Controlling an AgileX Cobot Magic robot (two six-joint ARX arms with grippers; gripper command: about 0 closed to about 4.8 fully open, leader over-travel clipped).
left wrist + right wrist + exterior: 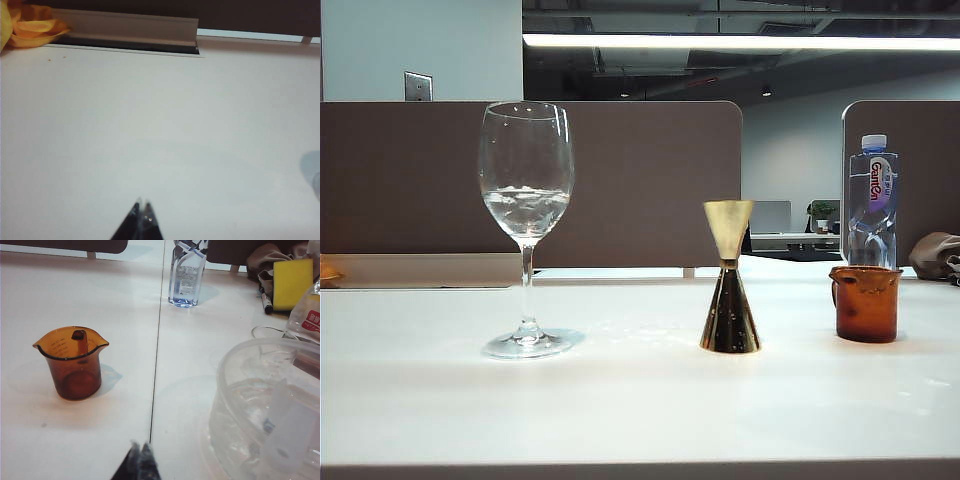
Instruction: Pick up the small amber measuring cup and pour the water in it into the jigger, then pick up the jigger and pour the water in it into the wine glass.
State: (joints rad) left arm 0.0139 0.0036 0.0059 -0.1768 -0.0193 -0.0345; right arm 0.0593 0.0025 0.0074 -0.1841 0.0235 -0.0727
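Tall clear stemmed wine glass [526,200] holding water [525,210]; gold hourglass jigger [729,279], small amber glass measuring cup [865,303] standing apart on white table [620,410]. Left gripper [141,206], right gripper [140,446] both clenched, holding nothing, hovering over table.

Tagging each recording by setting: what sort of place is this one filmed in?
Most likely an open-plan office. A white desk is backed by brown partition screens, with strip lighting under an exposed ceiling and another desk with a potted plant beyond.

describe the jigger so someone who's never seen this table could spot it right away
On the white table, between the tall clear stemmed wine glass and the small amber glass measuring cup, stands the jigger. It alone is shiny gold metal, hourglass-shaped.
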